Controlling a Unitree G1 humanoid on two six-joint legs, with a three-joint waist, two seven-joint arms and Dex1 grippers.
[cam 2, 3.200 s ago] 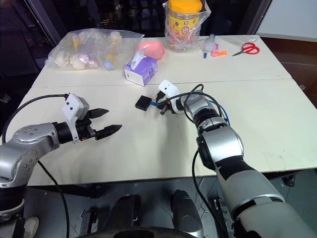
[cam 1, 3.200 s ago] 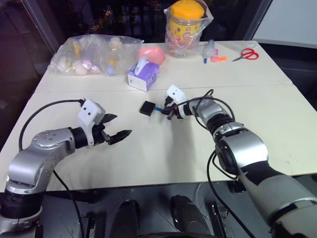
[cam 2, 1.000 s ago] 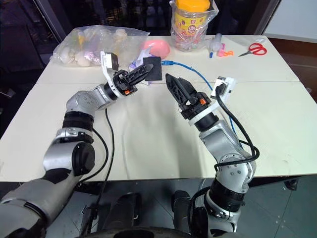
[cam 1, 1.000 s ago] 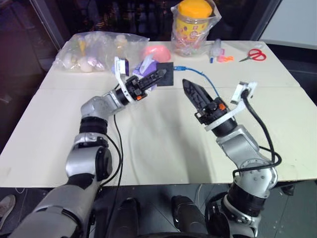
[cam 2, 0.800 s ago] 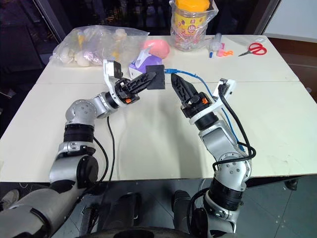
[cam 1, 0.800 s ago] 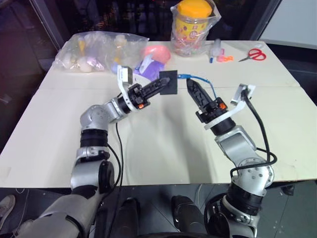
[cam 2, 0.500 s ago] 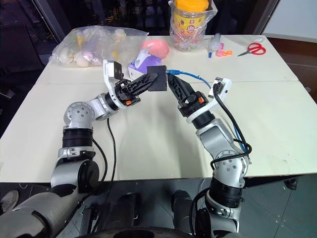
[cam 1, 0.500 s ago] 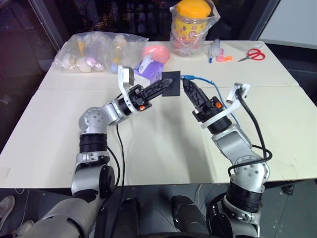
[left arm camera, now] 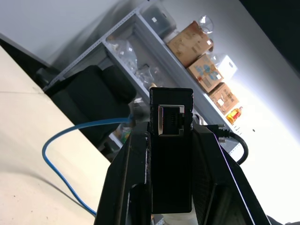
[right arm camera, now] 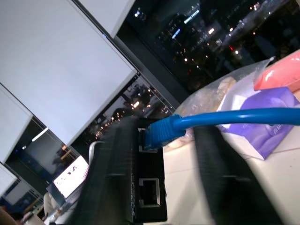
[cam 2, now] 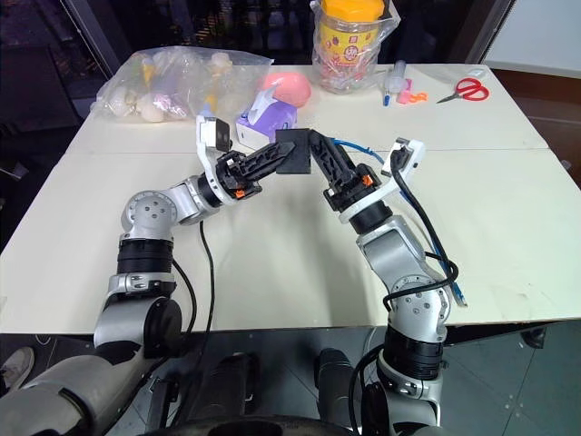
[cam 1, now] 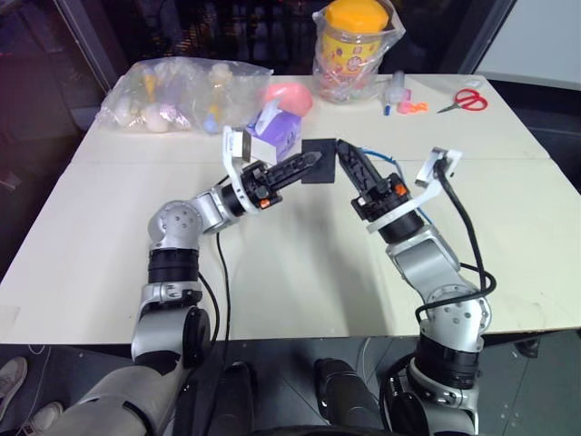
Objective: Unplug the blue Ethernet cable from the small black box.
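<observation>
Since a second ago the right gripper (cam 1: 343,153) has moved in and now sits right against the small black box (cam 1: 319,148), while the left gripper (cam 1: 307,163) has drawn the box a little back toward the table's middle, away from the tissue box (cam 1: 274,133). The cream table (cam 1: 109,227) carries everything else: at about eleven o'clock a clear plastic bag of small items (cam 1: 177,91), at twelve o'clock a yellow-lidded jar in a plastic wrap (cam 1: 351,45), and at about one o'clock red-handled scissors (cam 1: 460,99), with markers (cam 1: 392,95) lying between jar and scissors. The purple-and-white tissue box stands just past the left gripper, with a pink round object (cam 1: 289,94) behind it. The left gripper is clenched on the small black box and holds it up above the table centre; its wrist view shows the box (left arm camera: 170,140) pinched between both fingers with an empty port facing the camera. The right gripper's fingers are about half open beside the box, at the plug; whether they actually pinch it I cannot tell. The blue Ethernet cable (right arm camera: 220,116) is plugged into the box's upper port, and it trails off toward three o'clock behind the right arm (cam 1: 374,154).
</observation>
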